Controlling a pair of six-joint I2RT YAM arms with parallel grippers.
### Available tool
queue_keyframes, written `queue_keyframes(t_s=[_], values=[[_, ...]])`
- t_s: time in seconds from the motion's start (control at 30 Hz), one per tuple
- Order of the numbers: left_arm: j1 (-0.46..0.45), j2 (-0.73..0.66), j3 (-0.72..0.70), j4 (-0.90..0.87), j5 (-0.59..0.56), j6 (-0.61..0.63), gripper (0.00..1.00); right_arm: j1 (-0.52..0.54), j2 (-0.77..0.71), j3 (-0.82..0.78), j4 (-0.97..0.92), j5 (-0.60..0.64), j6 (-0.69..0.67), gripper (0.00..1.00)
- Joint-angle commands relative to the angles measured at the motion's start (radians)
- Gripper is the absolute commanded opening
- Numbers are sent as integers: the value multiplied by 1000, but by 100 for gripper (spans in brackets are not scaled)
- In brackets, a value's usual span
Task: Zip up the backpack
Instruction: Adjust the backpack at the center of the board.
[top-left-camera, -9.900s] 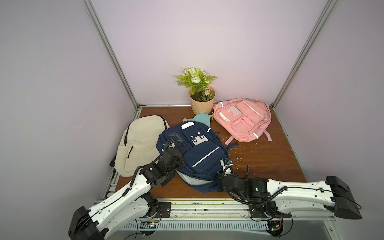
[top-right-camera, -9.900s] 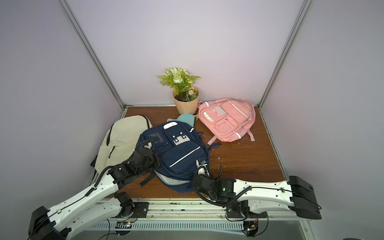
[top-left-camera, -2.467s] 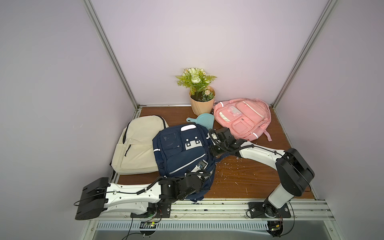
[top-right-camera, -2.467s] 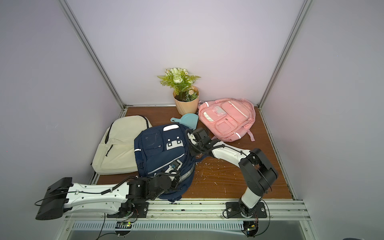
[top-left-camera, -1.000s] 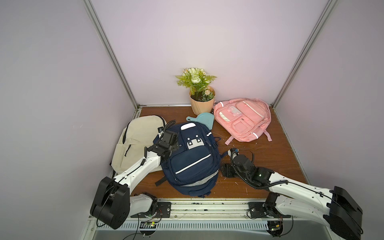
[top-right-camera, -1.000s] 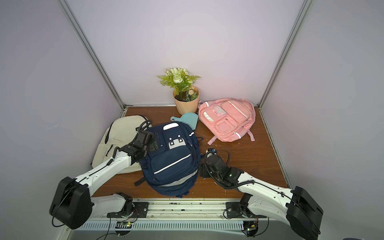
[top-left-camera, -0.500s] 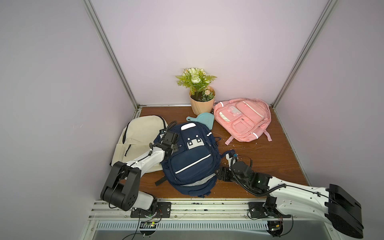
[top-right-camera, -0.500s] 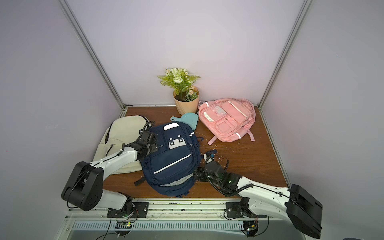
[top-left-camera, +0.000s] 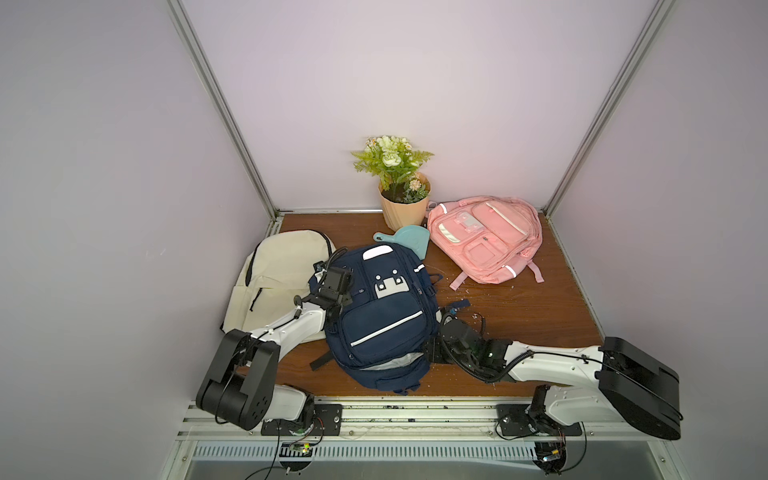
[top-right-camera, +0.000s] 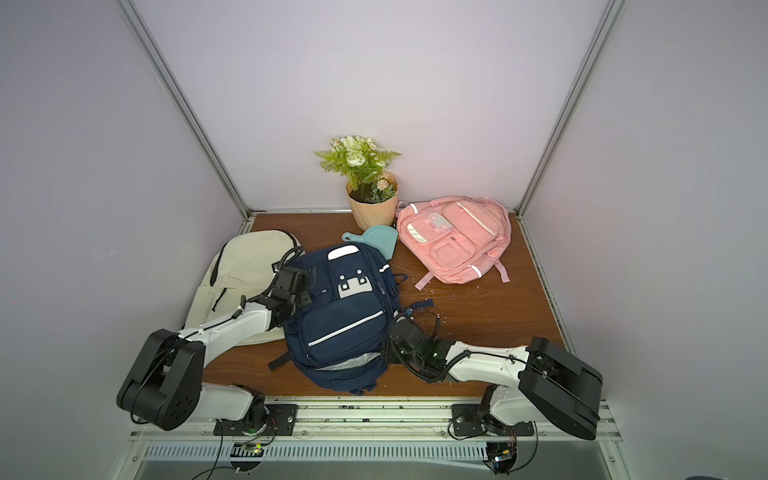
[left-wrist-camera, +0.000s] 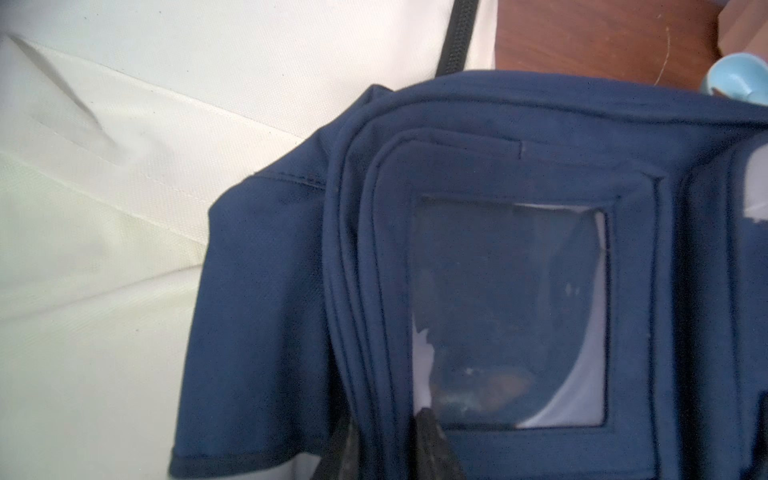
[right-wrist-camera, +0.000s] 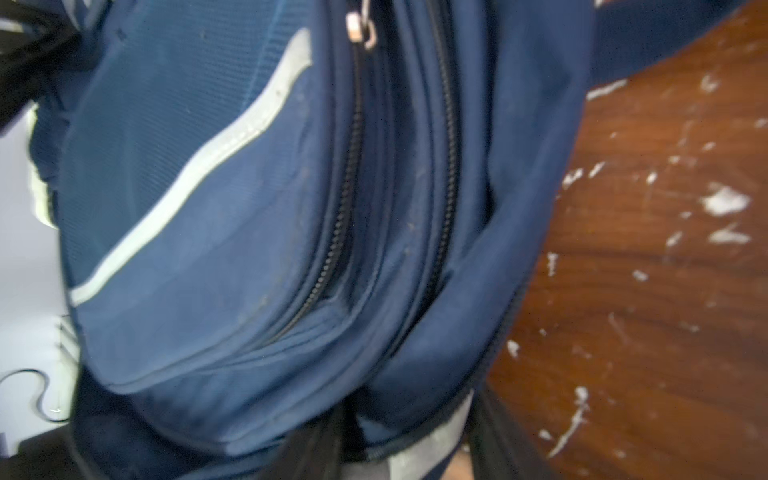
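A navy backpack (top-left-camera: 382, 316) (top-right-camera: 345, 320) lies face up mid-table, its near end gaping with grey lining (top-left-camera: 399, 361) showing. At its far left edge, beside the clear window pocket (left-wrist-camera: 507, 307), my left gripper (top-left-camera: 344, 296) (left-wrist-camera: 386, 440) is shut on a fold of its navy fabric. My right gripper (top-left-camera: 432, 351) (right-wrist-camera: 405, 444) is at the near right side, its fingers closed round the open rim and grey lining. Two zipper lines (right-wrist-camera: 349, 187) run along that side, with a metal pull (right-wrist-camera: 361, 25) further up.
A cream backpack (top-left-camera: 278, 282) lies under the navy one's left edge and my left arm. At the back stand a pink backpack (top-left-camera: 484, 239), a potted plant (top-left-camera: 403, 203) and a teal scoop (top-left-camera: 409, 241). White crumbs (top-left-camera: 469, 291) dot the wood.
My left gripper has closed on the fabric at the backpack's far left edge. My right gripper has slid in against the near right side and narrowed onto the rim.
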Motion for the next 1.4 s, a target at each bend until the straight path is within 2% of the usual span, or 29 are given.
queue_keyframes(t_s=[0.0,0.17,0.27,0.4,0.63,0.7,0.87,1.0,1.13,1.37], values=[[-59,3,-52,-86,125,-29,19,6,13,43,-1,34,17,30],[-86,-91,-81,-112,107,-58,8,6,-10,87,-122,120,-11,6],[-89,-173,-106,-136,96,-70,2,3,-54,110,-203,194,-38,0],[-94,-294,-136,-167,102,-81,0,-18,-114,144,-297,268,-93,0],[-136,-542,-166,-225,106,-112,0,-96,-215,234,-369,298,-259,0],[-141,-611,-185,-226,121,-132,0,-111,-231,284,-408,336,-306,0],[-165,-716,-215,-209,146,-156,0,-187,-227,375,-408,335,-428,0],[-265,-732,-196,-233,44,-181,0,-285,-175,430,-352,285,-496,0],[-382,-726,-190,-202,-18,-236,0,-371,-60,519,-302,234,-558,0],[-553,-592,-191,-111,-92,-329,0,-452,200,729,-283,200,-655,0]])
